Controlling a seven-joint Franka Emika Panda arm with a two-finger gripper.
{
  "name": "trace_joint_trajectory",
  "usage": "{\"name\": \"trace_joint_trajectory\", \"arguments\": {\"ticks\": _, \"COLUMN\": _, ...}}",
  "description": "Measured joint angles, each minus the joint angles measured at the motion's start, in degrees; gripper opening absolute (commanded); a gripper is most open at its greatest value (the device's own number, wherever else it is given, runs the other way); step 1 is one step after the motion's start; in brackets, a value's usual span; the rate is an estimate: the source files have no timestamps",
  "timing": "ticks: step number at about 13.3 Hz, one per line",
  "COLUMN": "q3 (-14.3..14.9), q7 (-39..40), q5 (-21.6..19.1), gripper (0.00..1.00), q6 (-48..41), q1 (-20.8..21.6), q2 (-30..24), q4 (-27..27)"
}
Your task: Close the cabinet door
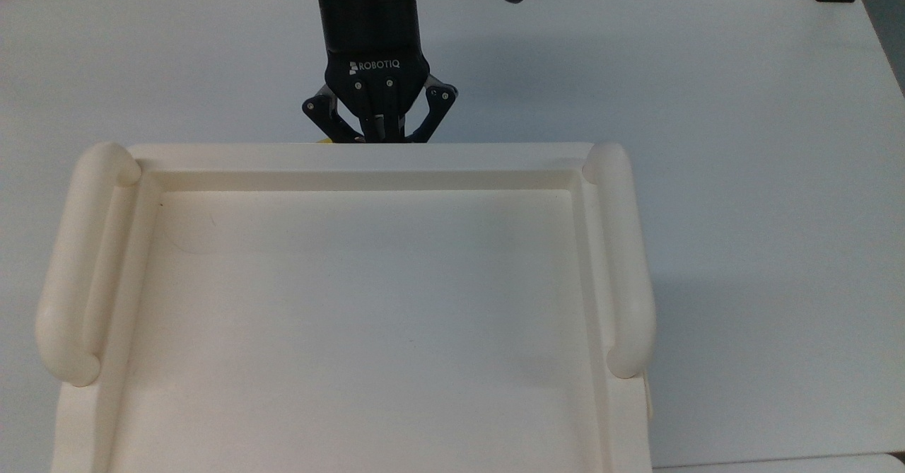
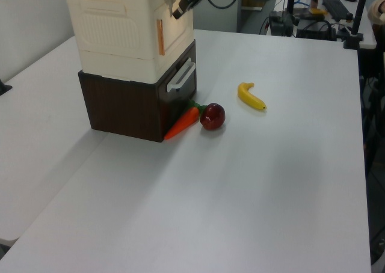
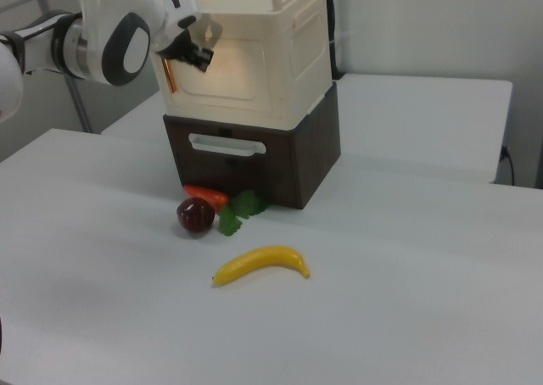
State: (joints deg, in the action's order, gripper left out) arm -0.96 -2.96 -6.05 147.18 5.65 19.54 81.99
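Hovering empty just off the cabinet door's [image 3: 233, 71] edge, the pincer [image 1: 380, 136] has fingers drawn narrow.

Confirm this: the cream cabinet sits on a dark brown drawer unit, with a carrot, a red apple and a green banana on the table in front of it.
One detail is off: the banana is yellow, not green, as the right view shows. The rest holds: the cream cabinet sits on the dark brown drawer unit, with the carrot and red apple on the table in front of it.
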Motion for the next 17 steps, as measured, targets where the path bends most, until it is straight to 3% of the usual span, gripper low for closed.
{"name": "trace_joint_trajectory", "arguments": {"ticks": 5, "q3": 0.02, "q7": 2.46, "q5": 0.27, "gripper": 0.00, "q6": -22.43, "q1": -0.07, "q2": -3.08, "q4": 0.01}}
{"name": "trace_joint_trajectory", "arguments": {"ticks": 8, "q3": 0.02, "q7": 2.50, "q5": 3.26, "gripper": 0.00, "q6": -38.98, "q1": -0.10, "q2": -6.34, "q4": 0.05}}
{"name": "trace_joint_trajectory", "arguments": {"ticks": 12, "q3": 0.41, "q7": 2.51, "q5": 5.22, "gripper": 0.00, "q6": -52.17, "q1": -0.96, "q2": -11.08, "q4": 1.20}}
{"name": "trace_joint_trajectory", "arguments": {"ticks": 13, "q3": 0.48, "q7": 2.56, "q5": 5.72, "gripper": 0.07, "q6": -53.42, "q1": -1.26, "q2": -12.28, "q4": 2.19}}
{"name": "trace_joint_trajectory", "arguments": {"ticks": 14, "q3": 0.51, "q7": 2.59, "q5": 6.56, "gripper": 0.32, "q6": -54.53, "q1": -1.41, "q2": -13.42, "q4": 3.35}}
{"name": "trace_joint_trajectory", "arguments": {"ticks": 15, "q3": 0.51, "q7": 2.59, "q5": 7.45, "gripper": 0.68, "q6": -55.19, "q1": -1.43, "q2": -14.41, "q4": 4.42}}
{"name": "trace_joint_trajectory", "arguments": {"ticks": 16, "q3": 0.51, "q7": 2.59, "q5": 8.08, "gripper": 0.90, "q6": -55.56, "q1": -1.43, "q2": -15.12, "q4": 5.27}}
{"name": "trace_joint_trajectory", "arguments": {"ticks": 17, "q3": 0.51, "q7": 2.59, "q5": 8.47, "gripper": 1.00, "q6": -55.77, "q1": -1.45, "q2": -15.60, "q4": 5.87}}
